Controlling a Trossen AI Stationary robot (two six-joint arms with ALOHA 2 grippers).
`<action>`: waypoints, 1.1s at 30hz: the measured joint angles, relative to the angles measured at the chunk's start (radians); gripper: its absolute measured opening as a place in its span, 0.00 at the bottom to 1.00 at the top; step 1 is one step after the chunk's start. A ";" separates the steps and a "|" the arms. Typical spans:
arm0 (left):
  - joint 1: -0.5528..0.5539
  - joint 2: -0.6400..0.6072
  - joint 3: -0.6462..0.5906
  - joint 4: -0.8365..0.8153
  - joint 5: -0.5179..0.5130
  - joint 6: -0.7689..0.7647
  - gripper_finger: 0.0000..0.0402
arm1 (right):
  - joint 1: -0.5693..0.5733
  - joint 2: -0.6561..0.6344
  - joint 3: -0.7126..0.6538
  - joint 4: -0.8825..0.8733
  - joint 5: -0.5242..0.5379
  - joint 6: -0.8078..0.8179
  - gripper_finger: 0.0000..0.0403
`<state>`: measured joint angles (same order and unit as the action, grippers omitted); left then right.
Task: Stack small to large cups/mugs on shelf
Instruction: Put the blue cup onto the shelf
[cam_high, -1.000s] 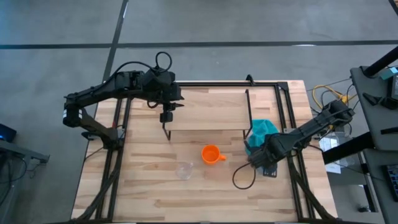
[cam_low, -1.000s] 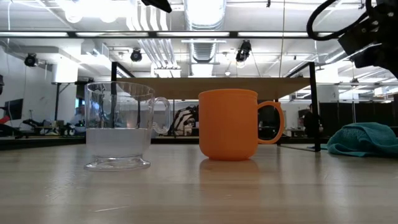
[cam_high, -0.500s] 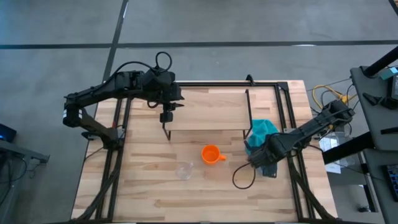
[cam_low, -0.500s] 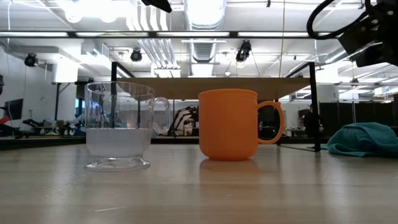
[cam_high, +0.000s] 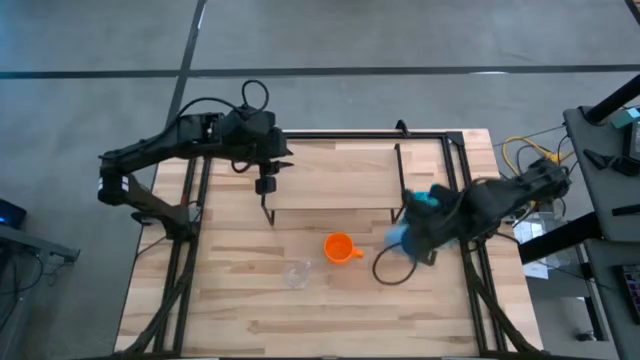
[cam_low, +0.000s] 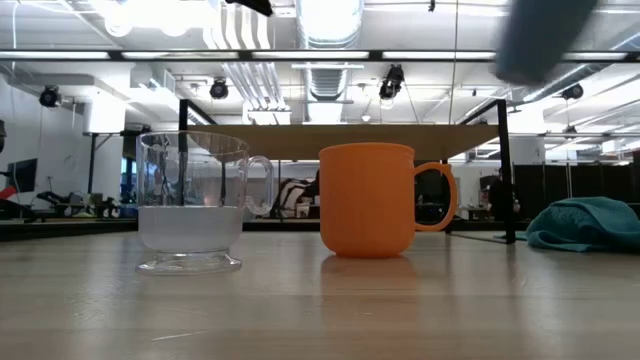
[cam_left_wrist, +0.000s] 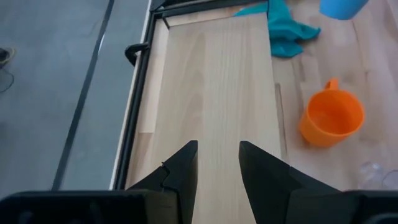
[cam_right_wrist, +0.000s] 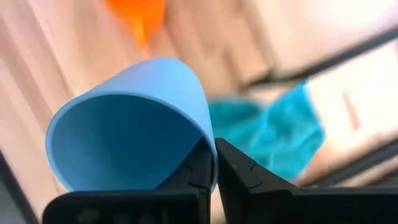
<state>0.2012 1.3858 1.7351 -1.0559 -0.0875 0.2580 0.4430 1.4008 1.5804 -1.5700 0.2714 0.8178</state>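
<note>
Right end effector (cam_right_wrist: 210, 163) pinches light blue cup (cam_right_wrist: 127, 127) rim — lifted, nr orange mug (cam_high: 339, 247).

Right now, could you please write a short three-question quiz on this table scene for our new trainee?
1. True or false: the right gripper pinches the rim of the light blue cup.
2. Multiple choice: where does the orange mug with a handle stand? A) on the low light-wood shelf; B) on the large wooden tabletop, in front of the shelf; C) on the teal cloth.
3. Fill in: in the high view, the clear transparent glass stands on the tabletop beside the ____ mug.

Key: 1 true; 2 B; 3 orange. The left gripper waits open above the shelf.
</note>
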 joint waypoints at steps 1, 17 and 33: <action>0.000 -0.007 0.000 0.001 0.000 -0.021 0.26 | -0.009 0.002 0.043 -0.004 0.045 0.000 0.02; 0.000 -0.097 0.000 0.079 -0.032 -0.122 0.26 | -0.368 0.107 0.428 -0.001 0.214 -0.246 0.02; 0.000 -0.099 -0.003 0.065 -0.033 -0.123 0.26 | -0.710 0.266 0.558 -0.001 -0.128 -0.636 0.02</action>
<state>0.2012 1.2872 1.7321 -0.9905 -0.1202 0.1352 -0.2669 1.6669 2.1384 -1.5711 0.1432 0.1817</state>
